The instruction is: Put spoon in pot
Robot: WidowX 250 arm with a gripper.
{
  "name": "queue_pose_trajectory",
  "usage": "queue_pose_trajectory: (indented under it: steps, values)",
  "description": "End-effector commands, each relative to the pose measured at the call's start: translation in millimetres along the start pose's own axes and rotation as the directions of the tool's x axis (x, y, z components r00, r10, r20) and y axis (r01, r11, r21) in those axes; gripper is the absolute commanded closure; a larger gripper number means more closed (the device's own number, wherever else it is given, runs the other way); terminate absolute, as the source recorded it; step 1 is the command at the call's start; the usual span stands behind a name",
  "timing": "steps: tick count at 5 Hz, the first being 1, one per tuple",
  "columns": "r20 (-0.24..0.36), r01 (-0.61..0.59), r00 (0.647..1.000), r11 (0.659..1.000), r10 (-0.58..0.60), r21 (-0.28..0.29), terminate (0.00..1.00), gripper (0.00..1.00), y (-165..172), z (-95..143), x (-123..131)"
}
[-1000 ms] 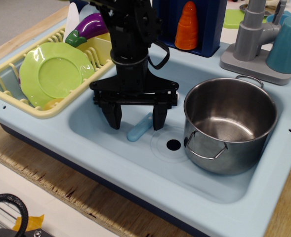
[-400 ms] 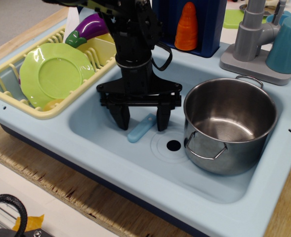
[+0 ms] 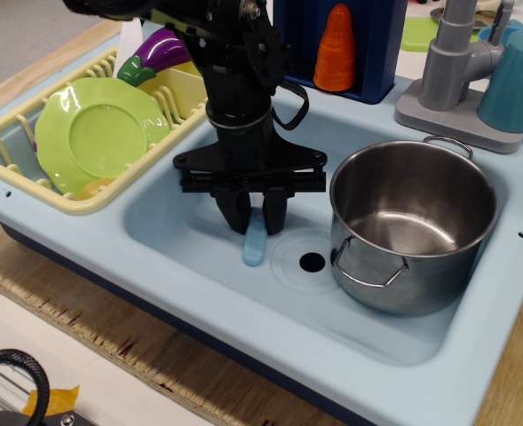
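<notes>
Pinching narrowly on the spoon point(image 3: 254, 242) near the sink's point(image 3: 199, 293) middle, the gripper point(image 3: 253, 213) risks dropping it, since only one end seems held.

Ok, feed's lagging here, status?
End effector shut on light blue plastic spoon. Spoon on sink floor. Steel stockpot empty, path clear.
</notes>
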State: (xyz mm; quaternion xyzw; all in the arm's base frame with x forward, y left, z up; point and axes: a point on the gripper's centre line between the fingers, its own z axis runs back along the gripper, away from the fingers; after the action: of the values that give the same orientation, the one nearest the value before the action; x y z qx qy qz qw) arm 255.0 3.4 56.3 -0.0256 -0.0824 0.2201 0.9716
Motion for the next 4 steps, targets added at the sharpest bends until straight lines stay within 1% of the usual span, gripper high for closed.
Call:
queue_pose_trajectory:
  steps: [1,2,3,4]
  values:
    - [-0.003,0.011,1.0,0.997,-0.011,0.076,0.0,1.0,2,12,-9]
    - [0.05,0.022,0.998,0.993,-0.029,0.12,0.0,1.0,-4,37,3]
    - [0.112,0.001,0.994,0.991,-0.016,0.136,0.0,1.0,-9,59,9]
    - [0.199,-0.058,0.979,0.995,0.041,0.081,0.0,1.0,-11,72,12]
